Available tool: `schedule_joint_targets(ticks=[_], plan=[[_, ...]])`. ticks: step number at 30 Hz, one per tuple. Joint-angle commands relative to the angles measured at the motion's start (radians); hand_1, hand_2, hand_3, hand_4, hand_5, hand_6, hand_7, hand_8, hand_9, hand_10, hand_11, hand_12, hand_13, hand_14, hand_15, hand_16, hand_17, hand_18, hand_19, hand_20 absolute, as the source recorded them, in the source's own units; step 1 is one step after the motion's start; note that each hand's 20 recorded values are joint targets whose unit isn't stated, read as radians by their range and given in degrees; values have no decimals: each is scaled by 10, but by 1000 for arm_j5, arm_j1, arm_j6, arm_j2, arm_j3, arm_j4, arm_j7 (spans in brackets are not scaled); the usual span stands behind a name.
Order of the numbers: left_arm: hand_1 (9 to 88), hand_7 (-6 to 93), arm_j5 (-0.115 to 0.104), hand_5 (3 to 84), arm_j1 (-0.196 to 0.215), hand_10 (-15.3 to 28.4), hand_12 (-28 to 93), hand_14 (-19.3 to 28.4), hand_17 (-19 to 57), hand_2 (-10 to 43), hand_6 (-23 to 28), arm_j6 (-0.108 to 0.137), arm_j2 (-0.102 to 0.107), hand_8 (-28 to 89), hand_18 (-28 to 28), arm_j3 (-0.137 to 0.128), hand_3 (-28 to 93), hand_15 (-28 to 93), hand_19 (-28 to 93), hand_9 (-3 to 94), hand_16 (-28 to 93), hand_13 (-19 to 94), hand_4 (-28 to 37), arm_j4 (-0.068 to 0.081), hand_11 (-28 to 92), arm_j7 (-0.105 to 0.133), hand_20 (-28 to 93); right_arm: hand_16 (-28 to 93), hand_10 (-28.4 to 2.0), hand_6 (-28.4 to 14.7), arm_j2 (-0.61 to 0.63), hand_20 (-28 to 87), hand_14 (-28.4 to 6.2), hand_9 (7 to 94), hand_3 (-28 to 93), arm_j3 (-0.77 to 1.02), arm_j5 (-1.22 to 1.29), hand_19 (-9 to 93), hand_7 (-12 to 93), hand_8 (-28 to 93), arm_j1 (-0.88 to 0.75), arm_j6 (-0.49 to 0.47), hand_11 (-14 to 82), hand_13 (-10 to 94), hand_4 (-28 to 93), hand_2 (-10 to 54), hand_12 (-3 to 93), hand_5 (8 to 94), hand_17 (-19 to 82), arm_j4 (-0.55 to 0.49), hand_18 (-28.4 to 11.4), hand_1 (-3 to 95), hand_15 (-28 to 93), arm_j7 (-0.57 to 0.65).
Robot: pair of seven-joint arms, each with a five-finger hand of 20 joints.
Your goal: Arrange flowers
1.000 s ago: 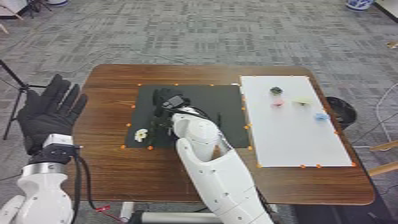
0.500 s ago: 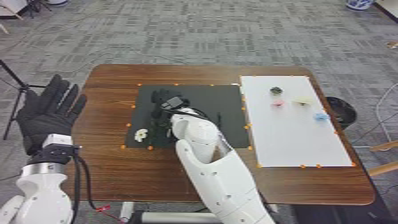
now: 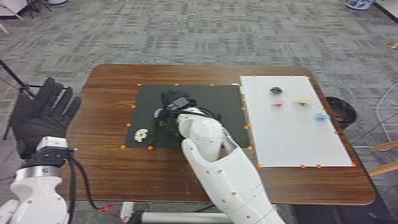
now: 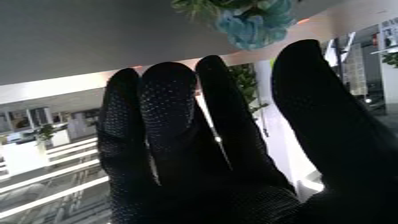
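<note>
While the right hand [image 3: 179, 98] is poised at the far part of a black mat [image 3: 218, 117], its fingers straight and thumb apart, a pale-blue flower [image 3: 158, 113] with green leaves [image 4: 206, 7] sits just beside it, to its left. A white flower [image 3: 140, 135] lies at the mat's near left corner. To the right, a dark flower [image 3: 276, 90], a pink flower [image 3: 278, 102], a yellow flower [image 3: 302, 100] and a blue flower [image 3: 321, 116] rest on the far half of a white board [image 3: 298, 145]. Left of the table [image 3: 102, 167], the left hand [image 3: 43, 114] is open, its fingers extended.
</note>
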Motion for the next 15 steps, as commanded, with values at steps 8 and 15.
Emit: schedule_joint_targets(ticks=[8, 15], plan=[[241, 115, -2, 384, 19, 122, 53, 125, -57, 153, 76, 6, -15, -102, 131, -2, 699, 157, 329, 294, -34, 228, -283, -14, 148, 1, 75, 273, -204, -75, 11, 287, -117, 431, 756, 4, -135, 813, 132, -104, 12, -107, 71, 625, -235, -19, 107, 645, 349, -7, -222, 382, 735, -4], [241, 116, -2, 384, 24, 123, 54, 125, -58, 153, 76, 9, -17, -101, 132, -3, 699, 158, 330, 294, -35, 228, -283, -17, 148, -4, 75, 272, -192, -60, 10, 287, -117, 424, 762, 5, -111, 809, 137, -110, 3, -129, 72, 622, -240, -28, 108, 616, 343, -22, -220, 396, 737, -26]])
